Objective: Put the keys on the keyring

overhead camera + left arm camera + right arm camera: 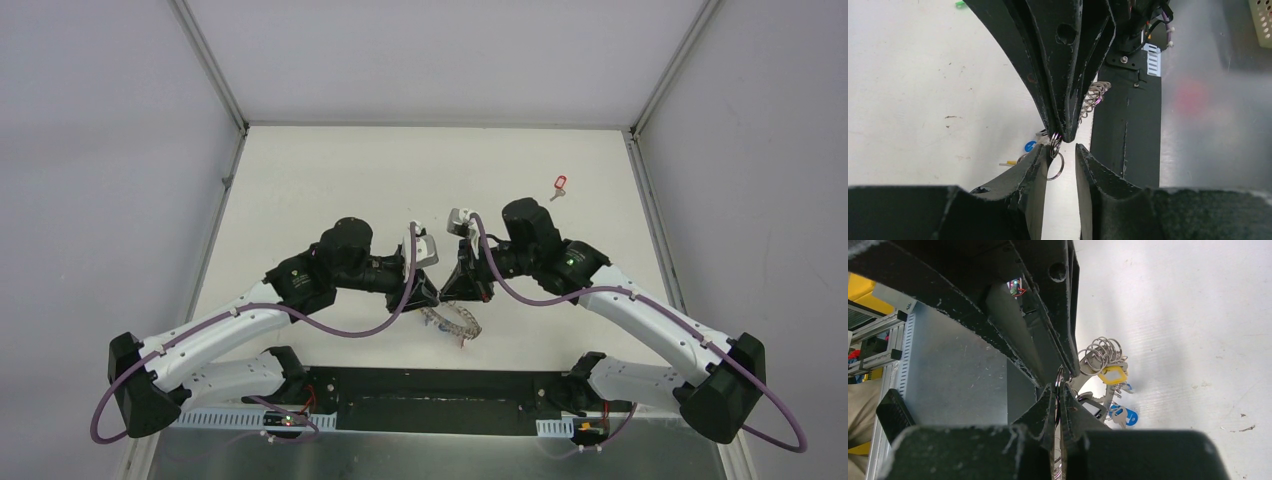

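Left wrist view: right gripper [1064,134], fingers pressed together, pinches a small silver split ring [1054,143] on the large keyring [456,322], which dangles below the grippers. Left gripper [1062,151] stands spread just beneath. Judgement: close slowly and squarely on the ring's edge. Red-tagged silver key [560,185] lies far right.

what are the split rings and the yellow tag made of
The split rings look like bare steel wire: silvery and shiny, with bright glints along the coils. The yellow tag is probably plastic: an opaque, evenly coloured frame with a soft sheen.
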Available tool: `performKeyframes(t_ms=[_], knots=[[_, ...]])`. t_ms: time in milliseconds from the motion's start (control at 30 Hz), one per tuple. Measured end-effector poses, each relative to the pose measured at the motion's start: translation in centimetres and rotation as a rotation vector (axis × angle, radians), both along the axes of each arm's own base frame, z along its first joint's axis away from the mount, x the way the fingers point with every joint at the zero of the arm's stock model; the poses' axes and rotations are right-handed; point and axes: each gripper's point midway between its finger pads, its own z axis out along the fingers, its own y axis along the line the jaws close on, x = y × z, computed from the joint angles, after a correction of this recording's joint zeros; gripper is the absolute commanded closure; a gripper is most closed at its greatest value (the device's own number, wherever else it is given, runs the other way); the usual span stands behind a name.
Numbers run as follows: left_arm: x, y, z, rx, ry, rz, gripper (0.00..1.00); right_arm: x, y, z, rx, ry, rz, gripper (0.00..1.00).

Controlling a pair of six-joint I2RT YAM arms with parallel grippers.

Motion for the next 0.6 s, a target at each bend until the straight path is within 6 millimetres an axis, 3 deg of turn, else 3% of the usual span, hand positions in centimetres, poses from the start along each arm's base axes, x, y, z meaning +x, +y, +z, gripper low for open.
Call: performKeyframes(t_ms=[200,367,533,600], knots=[[0.36,0.0,0.07,-0.002,0.007,0.027,0.73,0.11,0.12,0.17,0.009,-0.008,0.001,1.0],[0.38,-0.03,0.14,-0.005,0.01,0.03,1.0,0.16,0.13,0.2,0.011,-0.014,0.002,1.0],[0.41,-0.02,0.17,-0.006,0.011,0.032,1.0,0.11,0.1,0.1,0.011,-0.021,0.009,1.0],[0.4,0.0,0.22,-0.007,0.009,0.032,1.0,0.11,0.09,0.09,0.011,-0.024,0.01,0.83]])
